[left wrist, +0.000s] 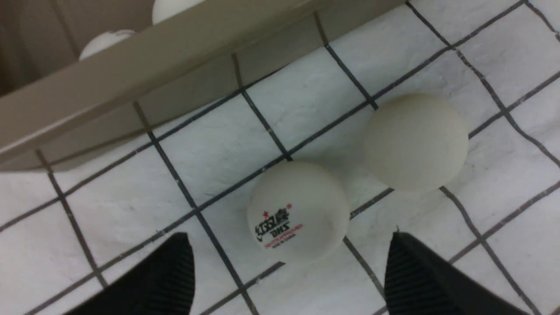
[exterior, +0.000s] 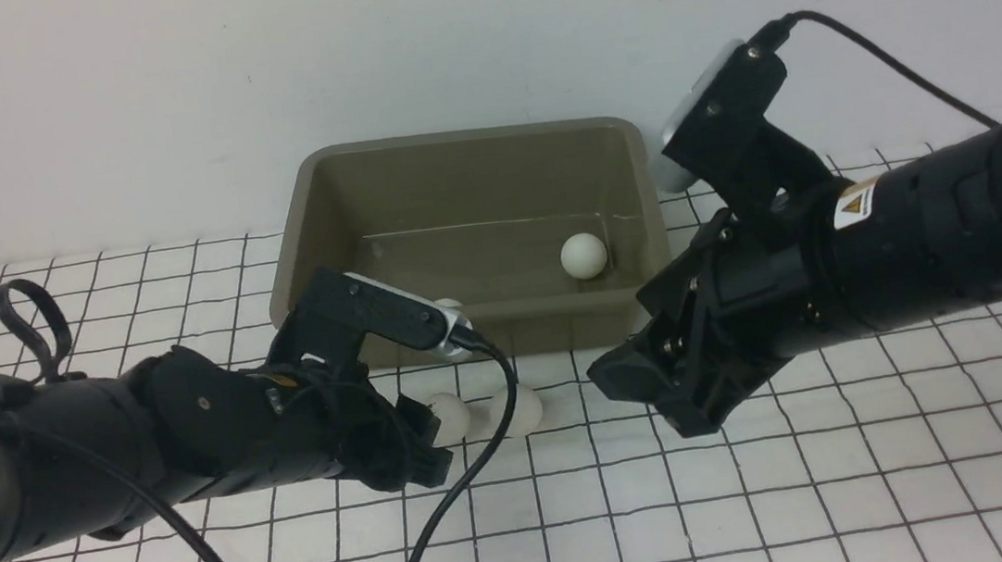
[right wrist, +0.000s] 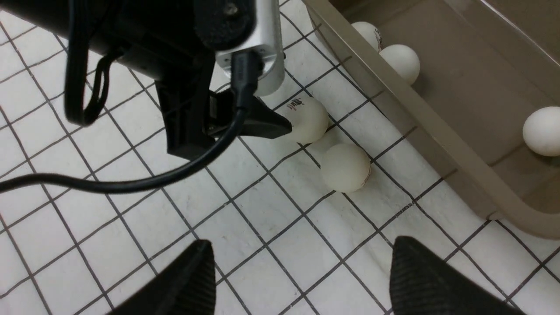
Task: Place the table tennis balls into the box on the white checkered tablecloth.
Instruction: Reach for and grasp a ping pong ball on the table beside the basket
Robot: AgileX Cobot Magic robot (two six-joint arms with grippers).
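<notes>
Two balls out front, three already in the box

So the olive-grey box (exterior: 471,172) sits at the back of the checkered tablecloth (exterior: 858,485), close to the white wall (exterior: 165,93), with three balls on its floor, one of them over toward the right side. Just in front of its near wall two more sit side by side on the cloth. The left ball (exterior: 453,416) is half hidden behind the left gripper (exterior: 429,442), and the right ball (exterior: 529,410) has a black cable (exterior: 447,519) crossing it. The right gripper (exterior: 653,400) hangs high just right of them, angled down-left and touching neither. Both sets of jaws are open.
</notes>
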